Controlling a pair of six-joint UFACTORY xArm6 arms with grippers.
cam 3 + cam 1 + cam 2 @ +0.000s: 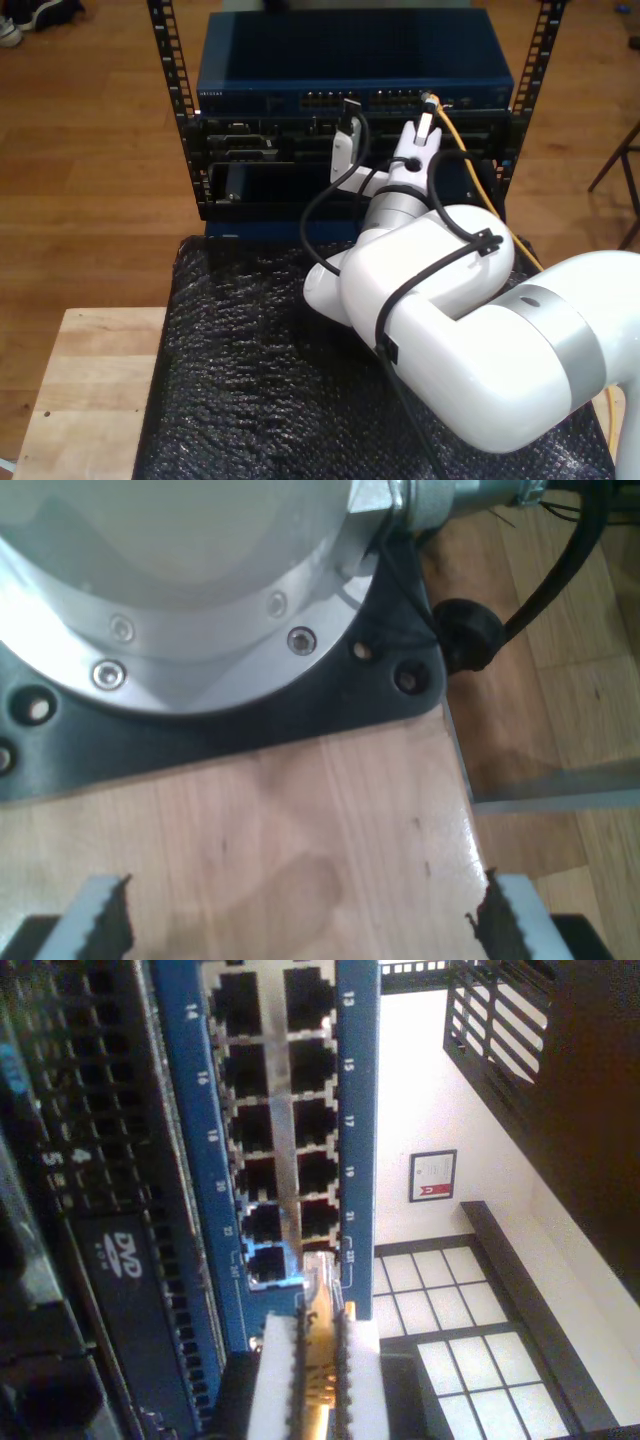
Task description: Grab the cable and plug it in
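The orange-yellow cable runs from the exterior view's right up to the blue switch in the rack. My second gripper is shut on its clear plug, whose tip is at the last numbered ports of the blue port panel. Whether the plug is seated, I cannot tell. The exterior view has this gripper at the switch's front, right of the middle. My first gripper stands open over a bare wooden tabletop, with nothing between its fingers.
A black unit marked DVD sits beside the port panel. Black rack posts flank the switch. A black padded mat lies under the white arm. A metal arm base on a black plate stands near my first gripper.
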